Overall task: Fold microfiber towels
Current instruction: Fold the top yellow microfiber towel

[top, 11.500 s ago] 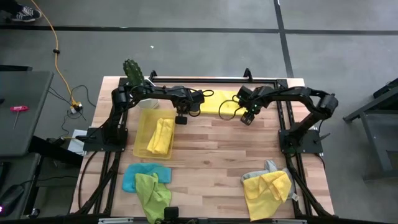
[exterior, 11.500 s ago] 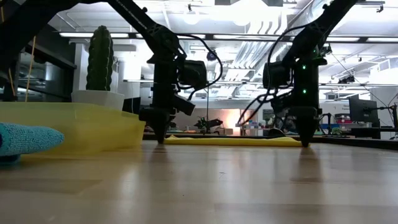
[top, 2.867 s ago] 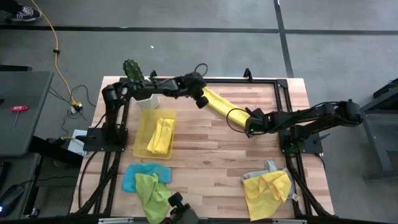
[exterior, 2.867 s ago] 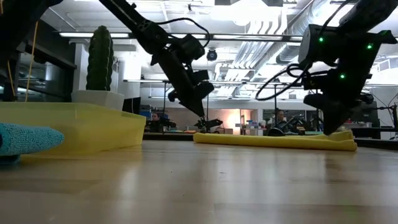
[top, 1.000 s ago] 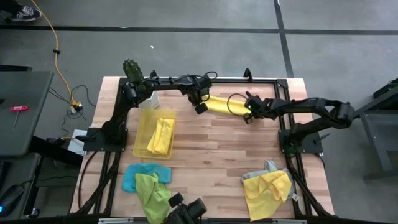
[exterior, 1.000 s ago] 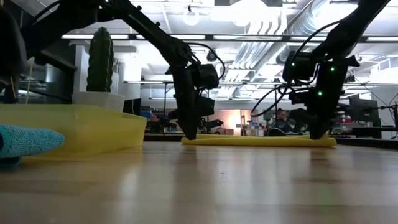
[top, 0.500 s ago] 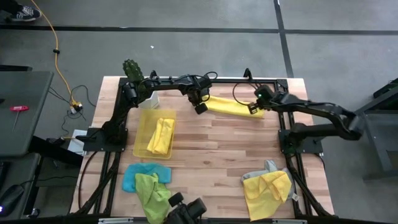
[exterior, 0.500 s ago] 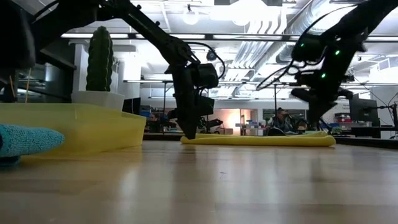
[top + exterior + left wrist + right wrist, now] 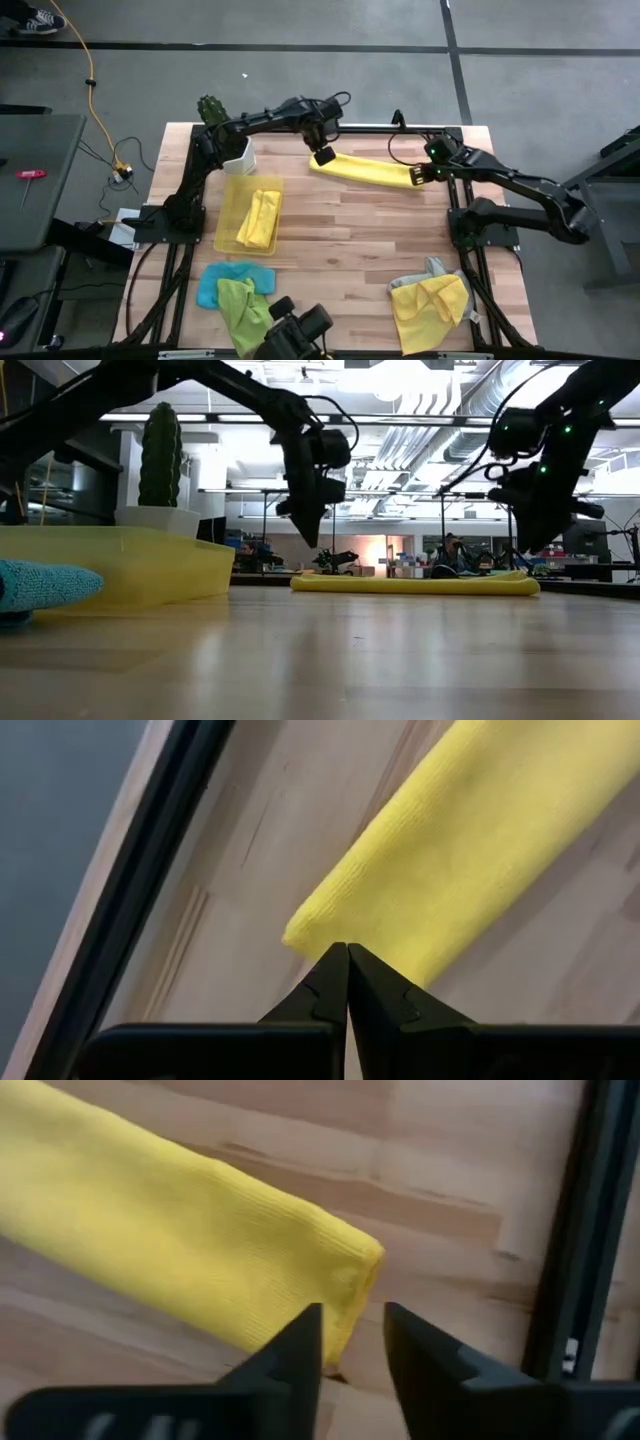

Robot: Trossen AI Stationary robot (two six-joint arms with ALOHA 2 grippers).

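Long yellow towel (image 9: 365, 170) lies folded into a strip at the far side of the surface (image 9: 340, 250); left tool (image 9: 325, 156) closed and empty, right tool (image 9: 417, 176) parted. Remaining heaped towels (image 9: 430, 305) await folding.

Overhead, table-level, two close wrist views; shared folded yellow towel (image 9: 366, 169)

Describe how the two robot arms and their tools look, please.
Both arms are dark, slim and jointed, with loose black cables looping near the wrists. The left tool ends in two black, tapered fingers; the right tool has two flat dark fingers. Small green lights glow on the right arm.
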